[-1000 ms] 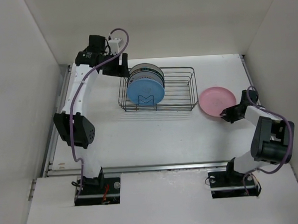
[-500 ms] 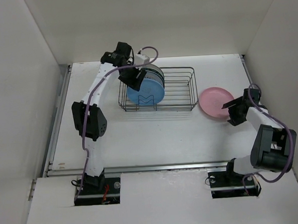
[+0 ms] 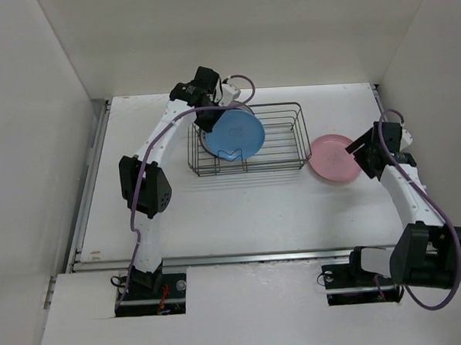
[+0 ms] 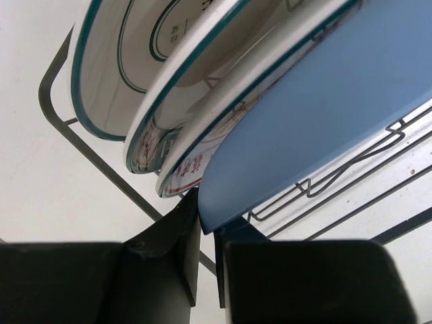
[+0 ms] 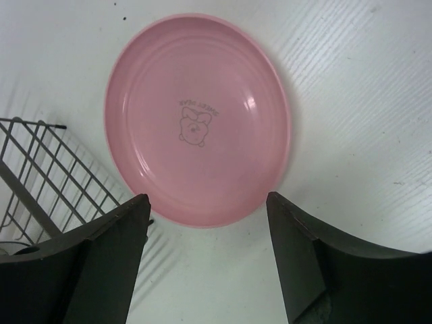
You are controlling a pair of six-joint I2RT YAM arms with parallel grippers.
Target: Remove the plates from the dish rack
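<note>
The blue plate stands in the left end of the dish rack, tilted so that its broad face shows from above. The left gripper is clenched on its left rim. In the left wrist view the two dark fingers pinch the lower edge of the blue plate, one on each face.

Just behind it, on the far side, three white plates stand on edge in a close row. All three have dark-green rims, and two carry reddish print low on the face. From above the blue plate hides most of them. Thin wires of the dish rack pass below and behind the plates. The right part of the rack holds no plates.

The pink plate lies flat on the white table, outside the rack and just beside its right end. In the right wrist view the pink plate shows a small cartoon figure at its centre, and a corner of the dish rack lies to its left.

The right gripper hangs at the right side of the pink plate with its fingers released and spread wide. The wrist view shows the right gripper holding nothing, and the fingers do not touch the plate.
</note>
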